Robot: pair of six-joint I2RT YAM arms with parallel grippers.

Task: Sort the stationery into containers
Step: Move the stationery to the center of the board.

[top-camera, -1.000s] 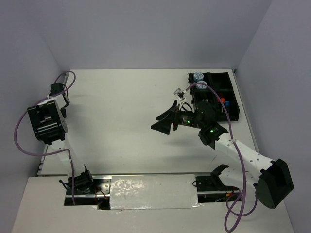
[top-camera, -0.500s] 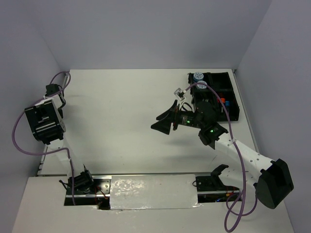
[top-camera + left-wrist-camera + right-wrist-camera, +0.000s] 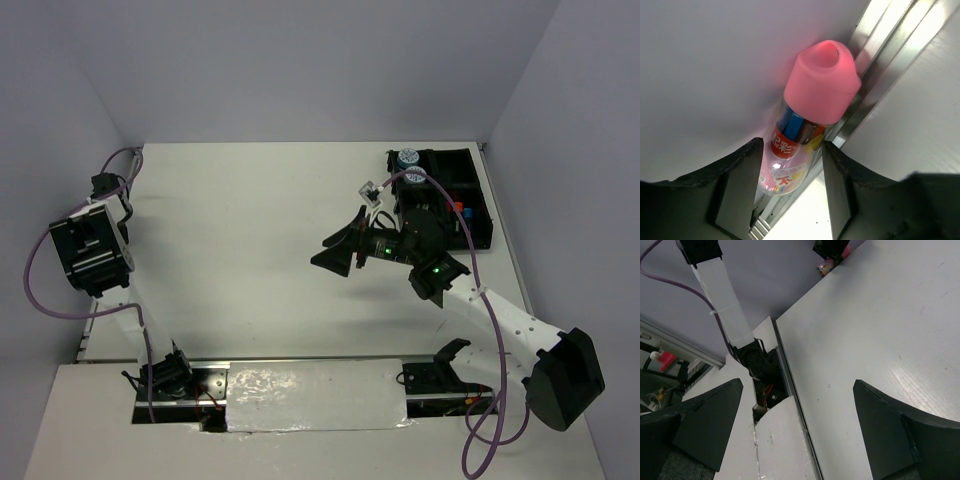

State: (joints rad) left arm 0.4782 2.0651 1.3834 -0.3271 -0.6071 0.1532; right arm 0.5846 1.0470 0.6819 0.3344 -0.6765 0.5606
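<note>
The step in hand looks like the pick-up of the pink bottle (image 3: pixel 802 130), judged from how the left pincer (image 3: pixel 792 146) sits on it. The bottle is at the far left edge of the counter (image 3: pixel 250 240), pressed up against the left wall (image 3: pixel 715 60) and the metal rail (image 3: pixel 880 65) that runs along that edge. The left pincer is about half closed, and its two fingers (image 3: pixel 740 185) lie along either side of the bottle's clear body below the pink cap, seemingly in contact, so I take it to be gripping the bottle. The black organiser tray (image 3: pixel 487 225) is at the far right of the counter, well apart from the bottle, with two patterned tubs (image 3: pixel 405 158) at its far left end and capped highlighters (image 3: pixel 458 208) in a compartment further right. The next move would call for drawing the bottle clear of the wall and rail without scraping or tipping it. It would then have to go across the whole counter to the tray, or to the other arm if the left cannot reach. The right pincer (image 3: pixel 797 384) hangs over the middle of the counter, spread wide, holding and touching nothing.
</note>
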